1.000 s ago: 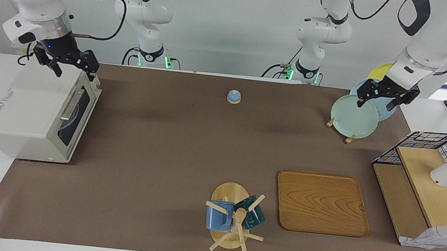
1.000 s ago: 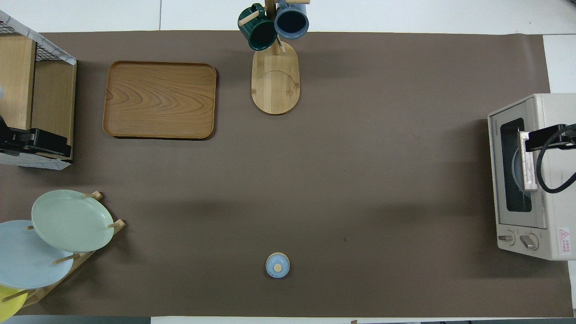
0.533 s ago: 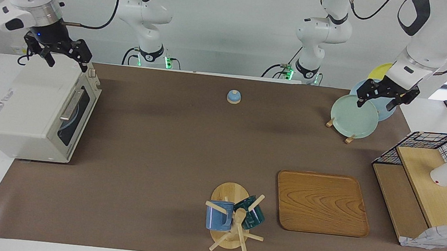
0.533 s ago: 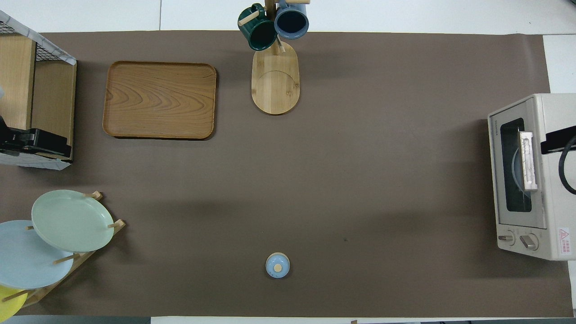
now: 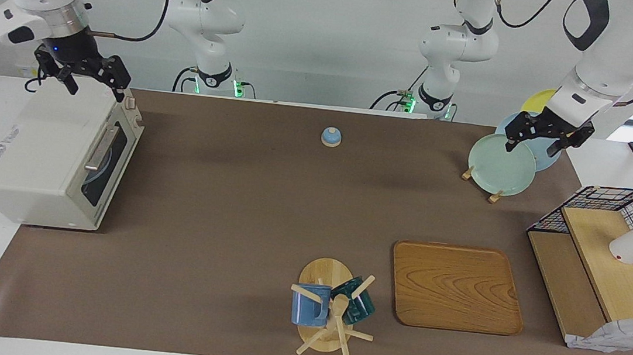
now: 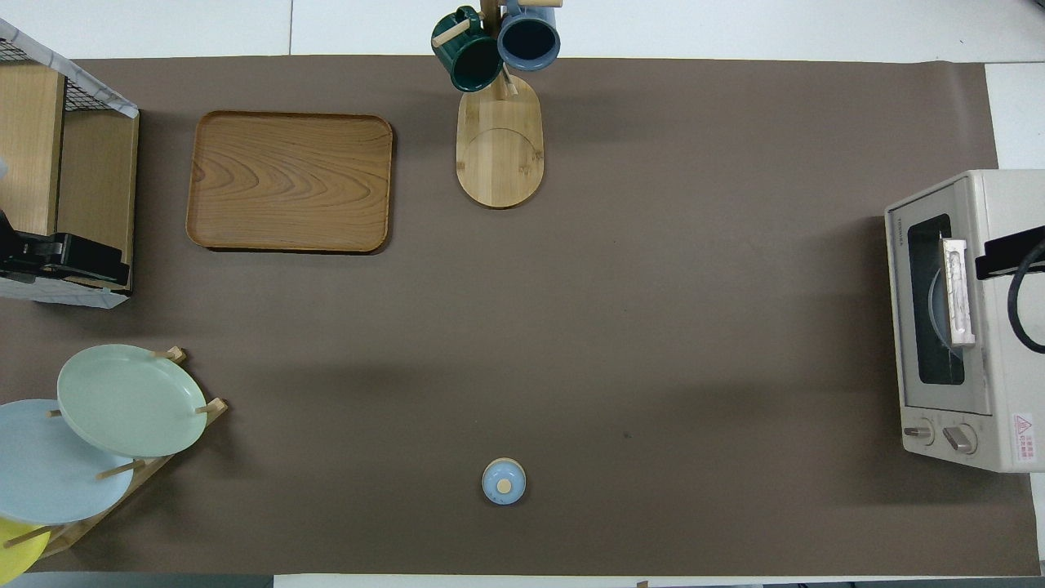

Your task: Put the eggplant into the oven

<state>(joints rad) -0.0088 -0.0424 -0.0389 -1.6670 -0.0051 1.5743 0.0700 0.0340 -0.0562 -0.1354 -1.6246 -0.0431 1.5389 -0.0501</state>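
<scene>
The off-white oven stands at the right arm's end of the table, with its dark glass door shut; it also shows in the overhead view. A pale round plate shows dimly through the glass. The eggplant is not visible in either view. My right gripper hangs open and empty in the air over the oven's top, at the end nearer to the robots; it also shows in the overhead view. My left gripper waits open and empty over the plate rack.
A plate rack with green, blue and yellow plates stands at the left arm's end. A wire shelf, a wooden tray and a mug tree stand farther out. A small blue lid lies near the robots.
My right gripper has risen a little over the oven's top. The left arm has not moved.
</scene>
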